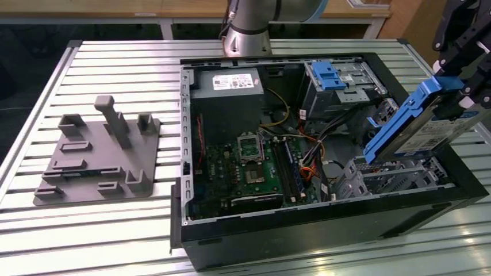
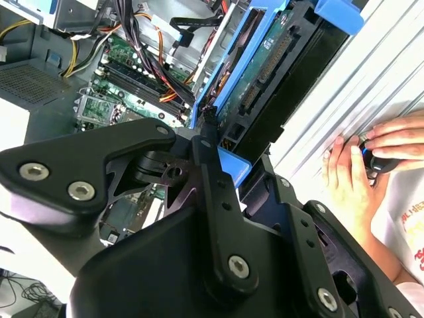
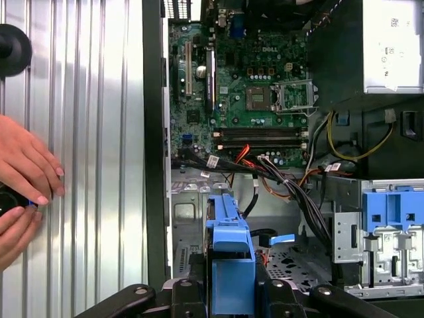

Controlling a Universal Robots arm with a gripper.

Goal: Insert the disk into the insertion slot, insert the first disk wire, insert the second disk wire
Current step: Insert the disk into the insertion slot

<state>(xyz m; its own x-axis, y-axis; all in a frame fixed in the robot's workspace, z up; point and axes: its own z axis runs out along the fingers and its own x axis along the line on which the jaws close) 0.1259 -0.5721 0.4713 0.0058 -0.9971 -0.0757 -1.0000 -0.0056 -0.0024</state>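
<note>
Slatted metal table | 1 disk, we judge it stiff, fragile | gripper clenched on its blue rails, our preferred hold | above insertion slot

Blue plastic carrier around the disk is gleaming glossy; ribbed metal table is shining; grey fixture, nine o'clock, is looking matt.

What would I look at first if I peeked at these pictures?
The blue-framed disk grabs you first: the hand holds it tilted over the open computer, at the exterior view's right. Inside sit a green board and tangled wires. In the first wrist view, a person's hands are on the table beside it.
</note>
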